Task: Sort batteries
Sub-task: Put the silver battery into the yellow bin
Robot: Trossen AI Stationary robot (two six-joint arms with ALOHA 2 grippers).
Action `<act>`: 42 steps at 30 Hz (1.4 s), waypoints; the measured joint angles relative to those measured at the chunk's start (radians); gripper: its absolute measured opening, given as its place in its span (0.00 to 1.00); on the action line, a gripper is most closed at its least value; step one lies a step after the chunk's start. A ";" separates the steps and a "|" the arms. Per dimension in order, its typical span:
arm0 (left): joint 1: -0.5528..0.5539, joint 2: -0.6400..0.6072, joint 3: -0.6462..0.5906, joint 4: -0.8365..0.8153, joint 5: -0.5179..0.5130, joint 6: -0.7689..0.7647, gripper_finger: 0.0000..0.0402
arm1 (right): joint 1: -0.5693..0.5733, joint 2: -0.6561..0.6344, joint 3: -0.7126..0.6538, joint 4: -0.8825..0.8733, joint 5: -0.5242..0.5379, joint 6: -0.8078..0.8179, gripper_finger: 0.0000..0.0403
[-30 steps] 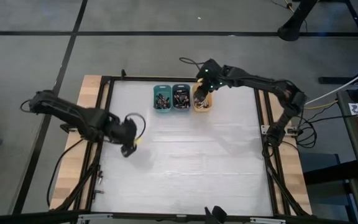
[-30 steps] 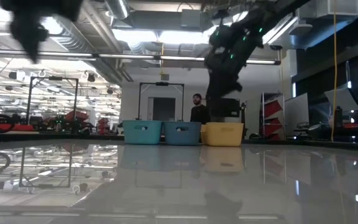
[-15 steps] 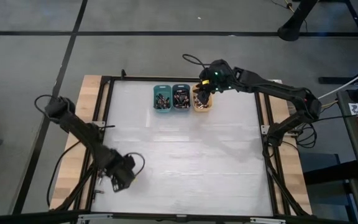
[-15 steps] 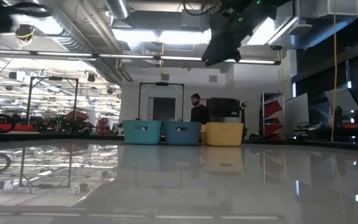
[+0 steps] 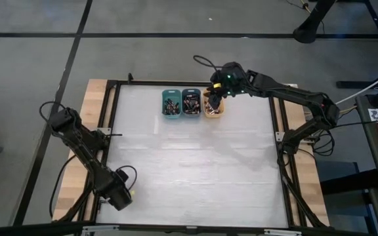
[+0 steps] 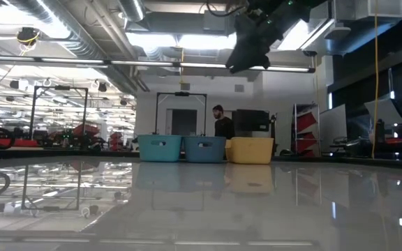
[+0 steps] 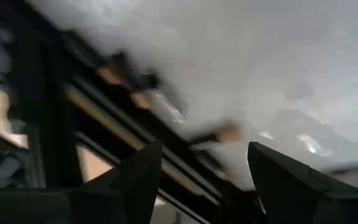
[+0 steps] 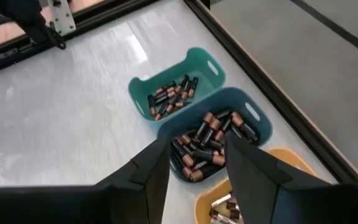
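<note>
Three small bins stand in a row at the table's far edge: teal [image 5: 170,103], blue [image 5: 191,102] and orange [image 5: 214,108]. The teal and blue bins hold dark batteries with coppery bands, the orange bin silvery ones. The right wrist view shows them in the teal bin [image 8: 173,96], the blue bin [image 8: 211,134] and the orange bin [image 8: 224,208]. My right gripper [image 8: 194,146] hangs open and empty high above the orange bin [image 6: 250,150], seen at the top of the low view [image 6: 246,49]. My left gripper [image 5: 120,195] is open and empty at the table's near left corner, over the frame rail [image 7: 166,168].
A black frame [image 5: 277,124] runs around the white table top, with wooden boards outside it on both sides. Cables [image 5: 320,141] lie by the right arm's base. A person [image 6: 222,124] stands far behind the bins in the room.
My left arm has swung fast from the table's left middle toward the near left corner and stays open. My right gripper has risen higher over the orange bin and now hangs high above it. The bins have not moved.
</note>
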 joint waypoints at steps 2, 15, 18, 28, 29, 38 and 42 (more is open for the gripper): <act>-0.005 0.000 -0.030 0.034 0.004 0.001 0.57 | 0.000 0.000 0.000 0.014 0.000 0.000 0.38; -0.006 0.000 -0.170 0.204 0.034 -0.045 0.57 | 0.000 0.000 0.000 0.001 -0.053 0.036 0.38; -0.006 0.000 -0.176 0.202 0.045 -0.049 0.57 | 0.001 0.000 0.000 -0.014 -0.053 0.037 0.38; -0.006 -0.003 -0.234 0.318 0.071 0.014 0.57 | 0.001 0.000 0.000 -0.014 -0.053 0.041 0.38; -0.005 -0.003 -0.242 0.331 0.077 0.010 0.57 | 0.001 0.000 0.000 -0.014 -0.053 0.042 0.38; 0.006 -0.003 -0.254 0.356 0.081 0.080 0.52 | 0.001 0.000 0.000 -0.014 -0.053 0.041 0.38; 0.017 -0.003 -0.254 0.358 0.082 0.112 0.46 | 0.001 0.000 0.000 -0.014 -0.053 0.041 0.38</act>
